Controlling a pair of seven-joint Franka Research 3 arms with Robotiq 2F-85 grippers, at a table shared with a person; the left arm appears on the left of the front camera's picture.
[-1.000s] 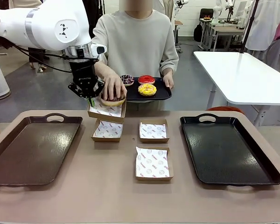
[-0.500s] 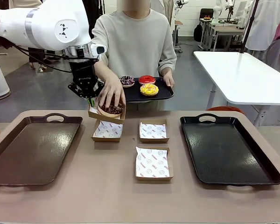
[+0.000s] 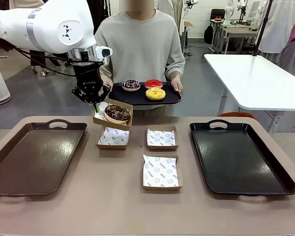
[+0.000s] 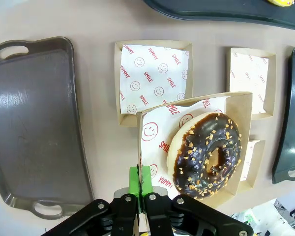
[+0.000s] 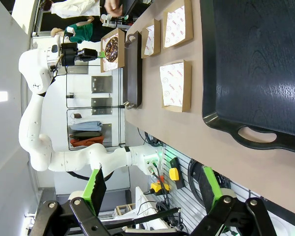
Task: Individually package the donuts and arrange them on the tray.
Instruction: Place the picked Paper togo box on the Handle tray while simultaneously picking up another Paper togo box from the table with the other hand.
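Since everything rests on the tan table (image 3: 113, 211), that gets listed first. A brown tray (image 3: 34, 162) is laid at its left end and a black tray (image 3: 241, 162) at its right. Past the far edge a smaller black tray (image 3: 137, 97) is held up by the person, with one hand (image 3: 176, 85) seen at its right rim.

Between the two big trays, paper-lined cardboard boxes are set out: a far-left box (image 3: 113, 137), a far-right box (image 3: 162, 137) and a near box (image 3: 161, 172). A fourth box (image 3: 110, 125) is held tilted off the table, just above the far-left one.

The chocolate donut (image 3: 117, 113) is seated inside that lifted box. The purple-glazed donut (image 3: 131, 84), red donut (image 3: 154, 83) and yellow donut (image 3: 155, 93) are kept on the smaller black tray.

The left gripper (image 3: 95, 102) is clamped on the fourth box's wall — green pads pressed together on the cardboard. The right gripper (image 5: 152, 187) is seen with its fingers spread wide apart, nothing gripped.
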